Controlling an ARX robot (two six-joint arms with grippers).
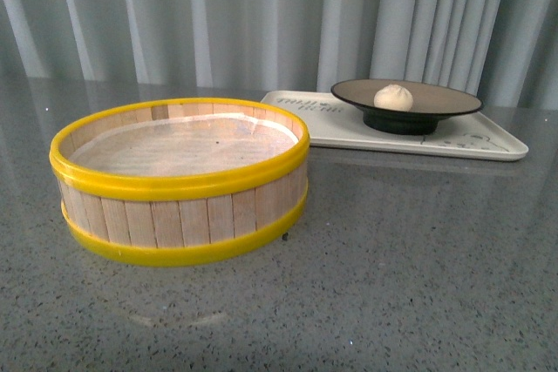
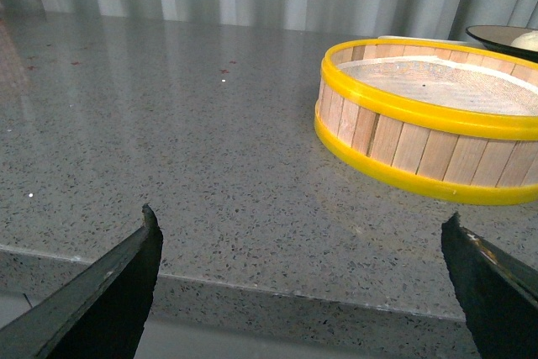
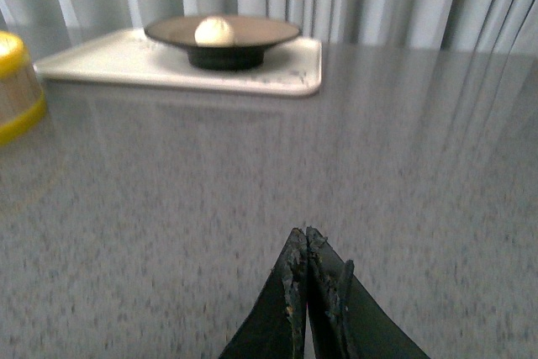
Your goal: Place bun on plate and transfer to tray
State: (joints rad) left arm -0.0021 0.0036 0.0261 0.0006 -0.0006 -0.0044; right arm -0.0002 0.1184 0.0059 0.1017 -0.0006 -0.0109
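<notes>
Front view shows us the bun sitting in the middle of the plate, and the plate resting on the tray at the far right of the desk. A steamer basket stands nearer us on the left, with nothing in it that we can see, well apart from the tray. Neither arm appears in this view.

Our left wrist view shows the left pincer spread wide, holding nothing, low over the near edge of the desk. The basket lies ahead of it and the plate only peeks in beyond that, so the plate is far from this arm with the basket in between.

Our right wrist view shows the right pincer with its tips pressed together and nothing between them. The tray lies ahead of it across bare desk, its long side running across our line of approach, the plate and bun upon it.

We judge both steps of the task done as things lie: bun on plate, plate on tray. Should any correction be wanted, the right arm is the better placed, with a free path to the tray, though it would have to open first.
</notes>
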